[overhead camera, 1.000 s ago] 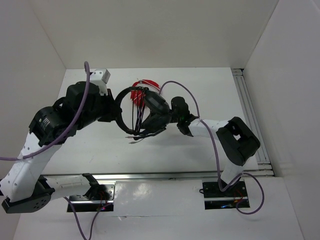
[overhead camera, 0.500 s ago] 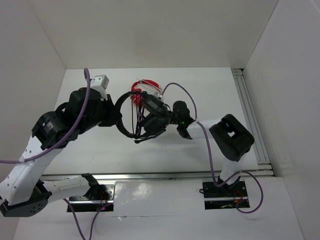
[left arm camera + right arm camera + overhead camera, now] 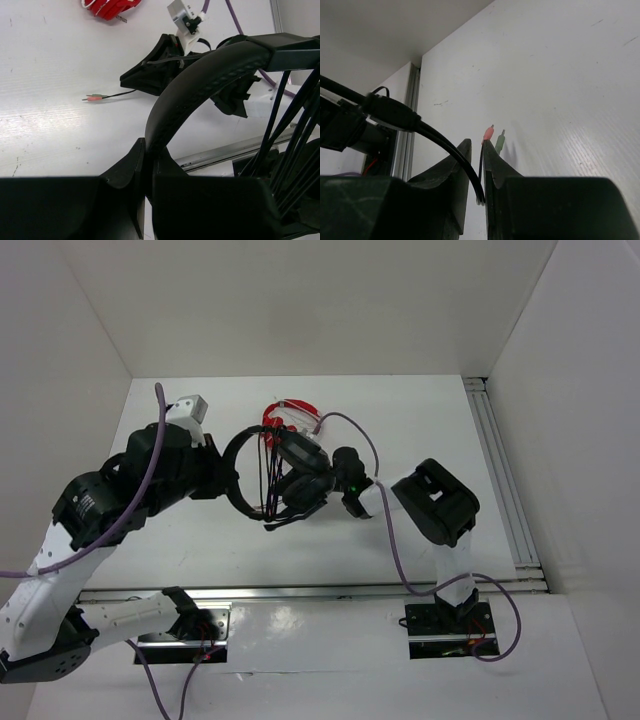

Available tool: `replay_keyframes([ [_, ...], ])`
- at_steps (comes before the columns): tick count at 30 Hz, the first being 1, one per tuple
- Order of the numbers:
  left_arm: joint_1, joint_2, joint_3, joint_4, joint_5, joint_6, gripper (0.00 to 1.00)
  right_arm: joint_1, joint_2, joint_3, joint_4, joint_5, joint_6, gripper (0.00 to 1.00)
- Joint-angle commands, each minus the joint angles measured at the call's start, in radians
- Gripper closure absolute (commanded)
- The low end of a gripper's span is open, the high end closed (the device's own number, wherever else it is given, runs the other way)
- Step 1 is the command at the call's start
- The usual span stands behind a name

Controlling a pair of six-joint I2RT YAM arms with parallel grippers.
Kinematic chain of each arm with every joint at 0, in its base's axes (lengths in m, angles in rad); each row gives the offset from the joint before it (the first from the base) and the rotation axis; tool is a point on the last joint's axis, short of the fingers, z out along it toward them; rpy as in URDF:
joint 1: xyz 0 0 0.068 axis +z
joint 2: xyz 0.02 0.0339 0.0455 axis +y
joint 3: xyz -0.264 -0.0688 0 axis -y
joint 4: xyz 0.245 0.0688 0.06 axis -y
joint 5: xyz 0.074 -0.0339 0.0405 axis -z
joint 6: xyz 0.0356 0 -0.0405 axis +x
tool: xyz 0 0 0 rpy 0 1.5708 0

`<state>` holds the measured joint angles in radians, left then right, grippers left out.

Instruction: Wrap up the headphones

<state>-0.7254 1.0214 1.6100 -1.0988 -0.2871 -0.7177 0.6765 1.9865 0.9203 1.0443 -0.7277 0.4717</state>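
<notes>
The black headphones [image 3: 283, 472] are held off the table between both arms, with several turns of their thin dark cable [image 3: 268, 472] running across the round headband. My left gripper [image 3: 226, 478] is shut on the headband [image 3: 210, 75]; in the left wrist view my fingers [image 3: 127, 165] clamp its lower end. My right gripper [image 3: 318, 490] sits by the earcups, slightly open, with the cable [image 3: 470, 165] loosely between its fingers near its end. The pink and green plugs [image 3: 492, 137] stick out just past its fingertips and also show in the left wrist view [image 3: 92, 97].
Red headphones [image 3: 288, 412] lie on the table just behind the black ones and also show in the left wrist view [image 3: 107, 7]. A metal rail [image 3: 500, 480] runs along the right side and another [image 3: 300, 591] along the near edge. White walls enclose the table.
Both arms and the headphones have shifted a little to the left. The right arm's elbow has swung left and closer to the headphones. The left grip is unchanged; the right gripper has opened slightly.
</notes>
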Motion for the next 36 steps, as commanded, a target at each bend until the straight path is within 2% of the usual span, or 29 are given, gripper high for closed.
replay_keyframes([
  [1, -0.005, -0.038, 0.018, 0.105, 0.031, -0.063, 1.00, 0.031, 0.041, 0.052, 0.095, 0.057, 0.018, 0.77],
  [12, -0.005, -0.076, -0.036, 0.116, 0.040, -0.085, 1.00, 0.031, 0.130, 0.135, 0.140, 0.178, 0.102, 0.76],
  [15, -0.005, -0.086, -0.055, 0.125, 0.040, -0.085, 1.00, 0.031, 0.156, 0.156, 0.178, 0.169, 0.130, 0.75],
  [18, -0.005, -0.086, -0.055, 0.125, 0.031, -0.085, 1.00, 0.041, 0.169, 0.157, 0.189, 0.169, 0.140, 0.72],
  [25, -0.005, -0.077, -0.055, 0.146, 0.031, -0.095, 1.00, 0.092, 0.219, 0.134, 0.211, 0.241, 0.140, 0.72],
  [36, -0.005, -0.086, -0.055, 0.146, 0.012, -0.095, 1.00, 0.133, 0.278, 0.114, 0.264, 0.251, 0.140, 0.72],
])
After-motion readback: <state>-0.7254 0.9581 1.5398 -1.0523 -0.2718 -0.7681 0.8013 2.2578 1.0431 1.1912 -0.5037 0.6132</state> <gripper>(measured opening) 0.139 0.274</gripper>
